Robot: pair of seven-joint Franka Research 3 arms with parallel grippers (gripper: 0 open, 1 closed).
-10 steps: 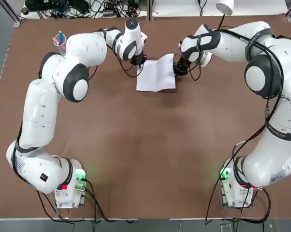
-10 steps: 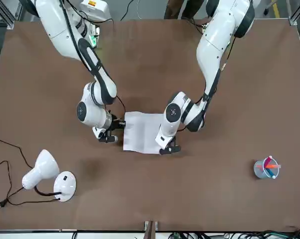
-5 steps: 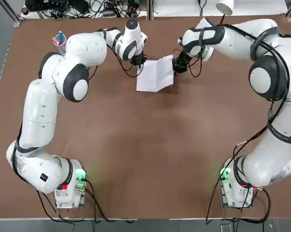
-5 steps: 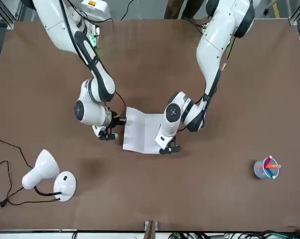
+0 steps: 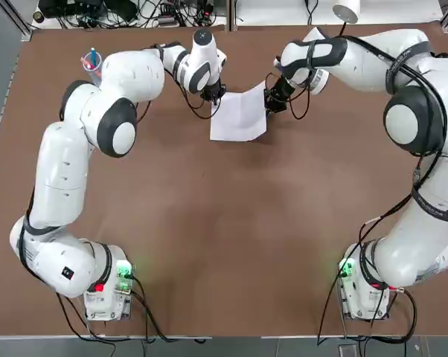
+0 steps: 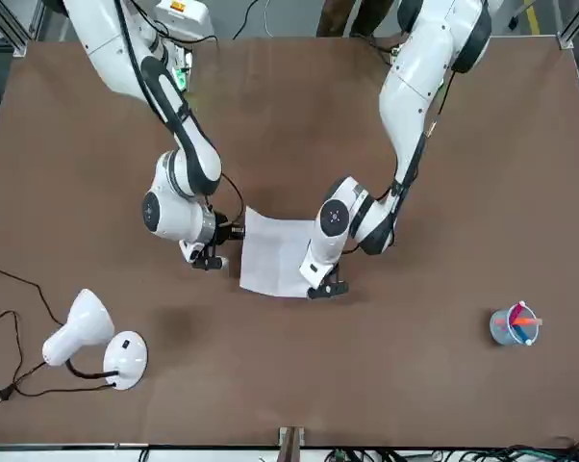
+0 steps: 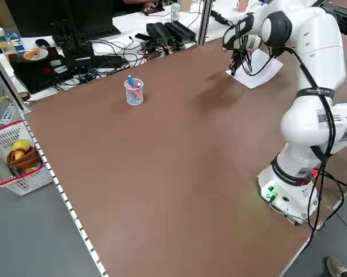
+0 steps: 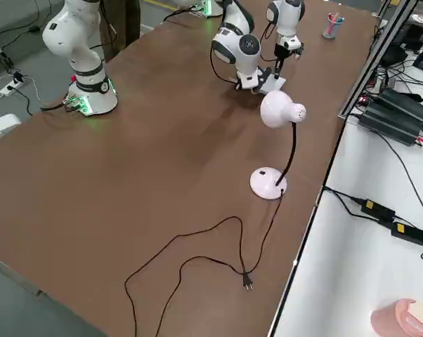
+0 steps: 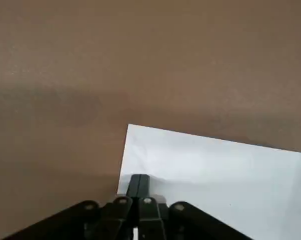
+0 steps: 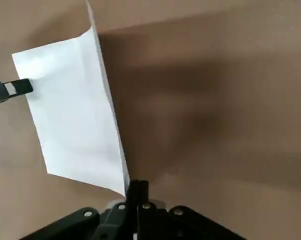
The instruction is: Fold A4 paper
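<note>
The A4 paper (image 5: pixel 239 115) lies at the table's far middle with its right edge raised, pinched in my closed right gripper (image 5: pixel 269 102), its opposite edge under my closed left gripper (image 5: pixel 213 95), so folding seems begun, creasing remains.

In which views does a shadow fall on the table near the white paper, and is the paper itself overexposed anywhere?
Right wrist view: a broad dark shadow covers the table beside the A4 paper. Left wrist view: a faint shadow band lies beyond the sheet. Top view: the paper looks flat bright white, with little surface detail.
</note>
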